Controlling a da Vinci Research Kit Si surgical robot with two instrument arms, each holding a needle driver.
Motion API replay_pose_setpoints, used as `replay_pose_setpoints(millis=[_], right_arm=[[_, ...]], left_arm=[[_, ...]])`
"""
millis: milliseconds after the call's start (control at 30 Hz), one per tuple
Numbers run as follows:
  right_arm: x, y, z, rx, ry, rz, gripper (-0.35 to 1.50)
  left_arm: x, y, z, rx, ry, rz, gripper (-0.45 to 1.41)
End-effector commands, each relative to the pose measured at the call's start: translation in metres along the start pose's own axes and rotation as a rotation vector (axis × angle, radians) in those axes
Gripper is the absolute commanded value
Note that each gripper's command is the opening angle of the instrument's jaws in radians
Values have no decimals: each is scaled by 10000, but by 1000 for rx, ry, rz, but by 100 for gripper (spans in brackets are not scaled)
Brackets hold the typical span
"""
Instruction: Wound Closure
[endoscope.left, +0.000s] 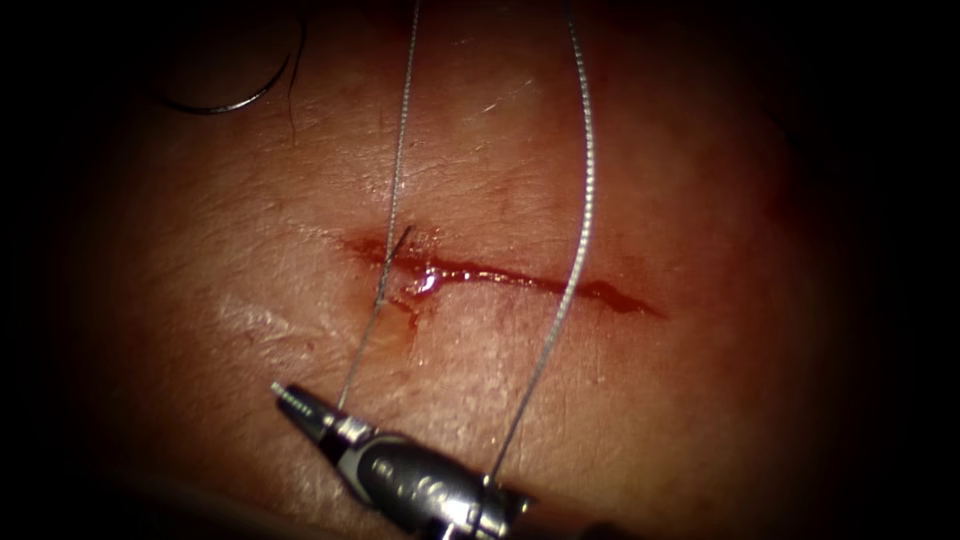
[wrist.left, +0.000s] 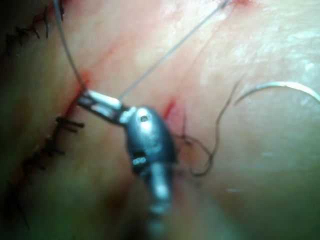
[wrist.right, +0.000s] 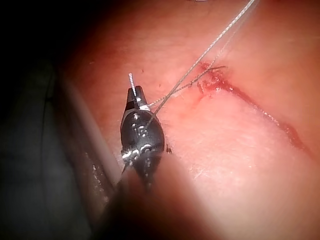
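Observation:
The cut (endoscope.left: 520, 280) runs across the tissue (endoscope.left: 700, 400), wet with red fluid (endoscope.left: 430, 282). My right tool (endoscope.left: 300, 405) lies below the cut's left end, jaws shut on the short thread tail coming out of the cut; the right wrist view shows this tool (wrist.right: 135, 97) with the tail's end poking past its tip. A second strand of thread (endoscope.left: 585, 200) rises from that tool's wrist, and another climbs from the cut. My left tool (wrist.left: 97, 105) is shut on the thread. The curved needle (endoscope.left: 230, 102) lies free on the tissue, far up on the left, held by neither tool.
Dark thread (wrist.left: 215, 135) curls on the tissue beside the needle (wrist.left: 280, 86). A row of older black stitches (wrist.left: 45, 150) runs along the tissue near my left tool. The cut (wrist.right: 250, 100) continues away from the stitch site.

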Motion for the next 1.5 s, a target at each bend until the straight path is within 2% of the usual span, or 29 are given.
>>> replay_pose_setpoints(millis=[33, 233, 333, 433, 600, 767, 1033, 1133, 1167, 1200, 1233, 1300, 1400, 1500], right_arm=[[-6, -8, 7, 5, -3, 3, -35], [-19, -17, -2, 28, -43, -8, -35], [-25, -33, -7, 60, -54, 16, -35], [-22, -50, -10, 89, -55, 21, -35], [-17, -68, -15, 130, -55, 23, -35], [-26, -81, -16, 143, -72, 32, -35], [-21, -72, -16, 147, -74, 40, -35], [-23, -71, -12, 146, -74, 39, -35], [-22, -72, -12, 147, -74, 44, 51], [-23, -73, -14, 149, -74, 44, 83], [-22, -76, -21, 156, -74, 54, 136], [-21, -81, -34, 166, -73, 56, 146], [-20, -89, -57, 190, -73, 63, 146], [-18, -100, -94, 227, -69, 55, 146]], left_arm=[[-7, -2, 6, 12, -13, 10, -45], [-35, -18, 36, 15, -105, 63, -45], [-58, -18, 49, 8, -150, 100, -45], [-68, -27, 52, 7, -163, 108, -45], [-72, -40, 53, 10, -171, 109, -45], [-76, -41, 59, 7, -168, 117, -45], [-74, -29, 55, -9, -163, 118, -45], [-63, -11, 47, -30, -146, 111, -45], [-55, -3, 42, -37, -140, 105, -45], [-51, -1, 41, -38, -139, 102, -45], [-37, 6, 35, -43, -129, 89, -45], [-26, 8, 32, -47, -121, 85, -45], [-7, 11, 26, -52, -109, 83, -45], [12, 13, 22, -46, -85, 76, -45]])
